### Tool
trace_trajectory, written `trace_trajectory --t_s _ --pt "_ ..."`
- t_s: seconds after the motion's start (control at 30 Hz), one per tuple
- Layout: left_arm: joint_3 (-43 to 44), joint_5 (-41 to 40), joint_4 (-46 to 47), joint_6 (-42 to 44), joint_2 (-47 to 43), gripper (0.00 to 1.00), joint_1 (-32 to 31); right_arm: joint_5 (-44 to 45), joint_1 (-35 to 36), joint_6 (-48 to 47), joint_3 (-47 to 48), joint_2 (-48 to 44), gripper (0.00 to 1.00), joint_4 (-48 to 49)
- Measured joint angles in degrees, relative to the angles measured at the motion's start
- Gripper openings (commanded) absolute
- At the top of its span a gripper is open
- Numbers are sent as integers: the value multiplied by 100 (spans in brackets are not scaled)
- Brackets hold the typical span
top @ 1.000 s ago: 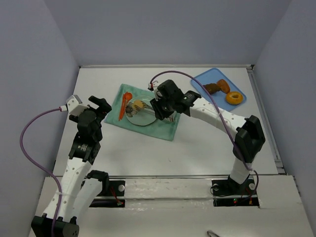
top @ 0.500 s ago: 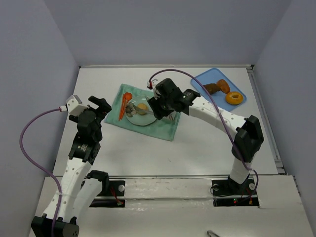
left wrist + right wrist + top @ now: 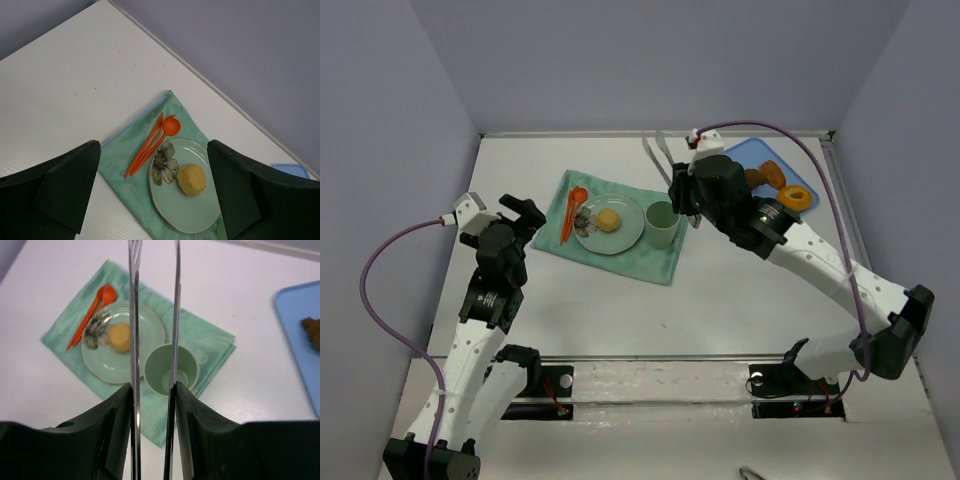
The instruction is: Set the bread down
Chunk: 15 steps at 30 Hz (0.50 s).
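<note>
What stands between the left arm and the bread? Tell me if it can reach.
Probably yes: the left gripper hangs open nearby; only flat orange cutlery lies between it and the bread.

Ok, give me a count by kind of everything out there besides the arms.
Food pieces: 4 (bread, doughnut, two brown pieces)
Dishes: 2 (plate, cup)
Orange utensils: 3
Placemat: 1
Blue tray: 1
Tongs: 1
Total: 12
</note>
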Motion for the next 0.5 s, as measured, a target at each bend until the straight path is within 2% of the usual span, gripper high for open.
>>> trace_trajectory --t_s 0.1,0.23,0.37,0.5 --pt "0 4 -2 0 0 99 0 704 -76 516 -581 -730 40 208" --pt "0 52 2 2 2 99 0 1690 -249 1633 -1847 -1784 42 111" --pt "0 87 4 0 37 99 0 2033 -258 2684 -2723 -2365 43 -629" --pt "0 87 4 -2 72 99 0 2009 -258 3613 -3067 -2288 45 -1357"
